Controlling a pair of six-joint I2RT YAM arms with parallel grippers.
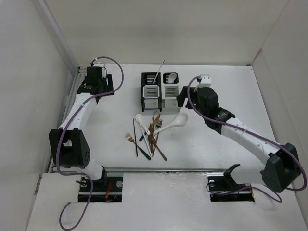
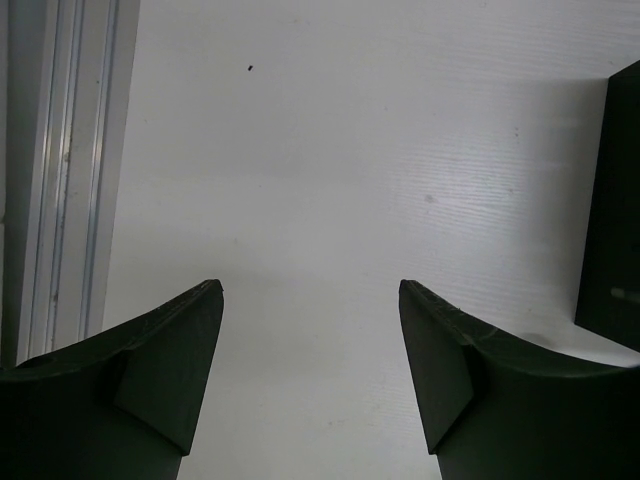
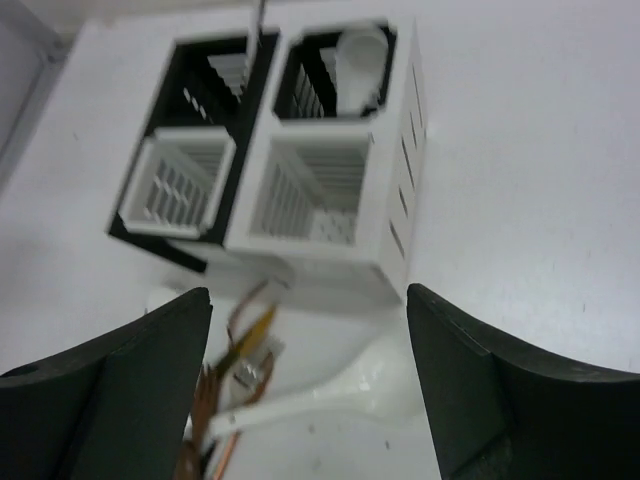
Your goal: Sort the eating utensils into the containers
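Nearest my bases, a loose heap of cutlery (image 1: 151,134) lies mid-surface (image 1: 231,96): copper-gold forks (image 1: 155,126) crossed over dark-handled pieces, a thin black chopstick (image 1: 135,137) just left of them, and a white ceramic soup spoon (image 1: 175,122) angling out to the right. The right pincer (image 3: 308,292) hangs above that spoon's bowl, jaws wide, nothing held, just short of the caddies. Beyond it the black slotted square caddy (image 1: 150,91) and white slotted square caddy (image 1: 169,92) stand upright, joined side by side. A slim pale handle (image 1: 159,70) sticks out of the black one's rear slot, and a second white spoon (image 3: 362,48) sits in the white one's rear slot. Far left, the left pincer (image 2: 310,285) is wide, empty, over bare surface beside a metal rail (image 2: 60,170).
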